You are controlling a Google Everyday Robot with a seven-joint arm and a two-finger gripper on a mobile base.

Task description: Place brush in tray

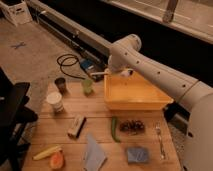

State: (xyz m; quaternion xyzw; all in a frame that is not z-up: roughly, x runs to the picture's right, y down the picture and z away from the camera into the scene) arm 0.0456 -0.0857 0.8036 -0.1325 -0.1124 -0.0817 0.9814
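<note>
The yellow tray (150, 102) stands on the far right part of the wooden table (100, 117). My arm reaches in from the right, and my gripper (116, 73) hangs over the tray's far left corner. It is shut on the white-handled brush (99, 73), which lies about level in the air. The handle sticks out to the left past the tray's rim, above a green cup (87, 86). A short pale end (125, 73) shows on the gripper's right side, over the tray. The tray's inside looks bare.
Left of the tray stand a dark cup (60, 83) and a white cup (54, 101). Nearer lie a small block (76, 126), a green bean pod (114, 129), a dark cluster (131, 127), a fork (160, 140), a blue sponge (137, 155) and a blue cloth (94, 152).
</note>
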